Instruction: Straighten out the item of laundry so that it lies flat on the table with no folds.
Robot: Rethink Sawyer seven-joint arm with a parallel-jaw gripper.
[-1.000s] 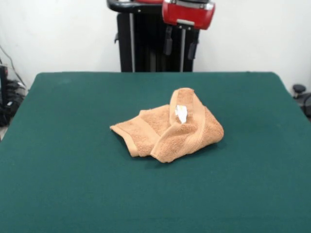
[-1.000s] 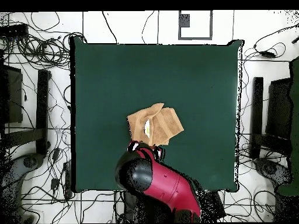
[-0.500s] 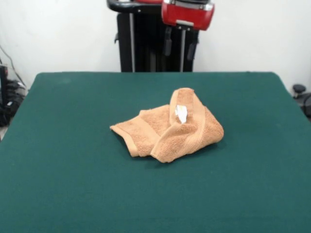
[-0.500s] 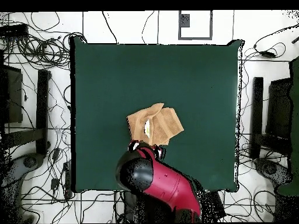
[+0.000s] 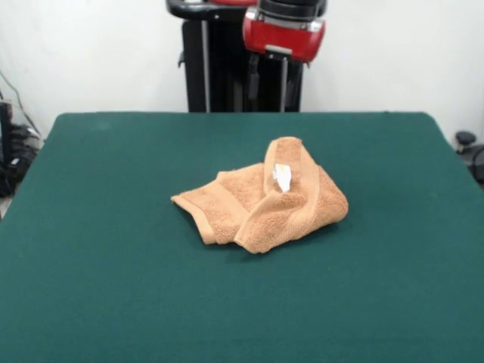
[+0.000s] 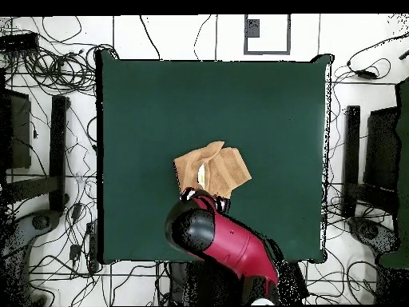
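The hand towel (image 5: pixel 261 198) is lying in a crumpled heap a little right of the middle of the green surface (image 5: pixel 113 287), with a thick banded fold rising at its far side and the small white care tag (image 5: pixel 282 176) showing on top of that fold; a flatter layer with a border band is spreading toward the left. Nothing is being flattened yet, so the step in hand looks like the approach before a first grasp. The tool (image 5: pixel 268 78) is hanging above the towel's edge nearest the base, well above the cloth and touching nothing. Its two dark fingers (image 5: pixel 253 76) are pointing down with a clear gap between them, so it appears to be standing apart and empty. In the overhead view the red arm (image 6: pixel 232 244) is covering the tool, its head reaching just over the towel's edge nearest the base. By my judgement the next move calls for lowering onto an exposed border or corner, pinching a single layer there, and drawing it outward so that the raised fold is opening rather than dragging the whole heap along.
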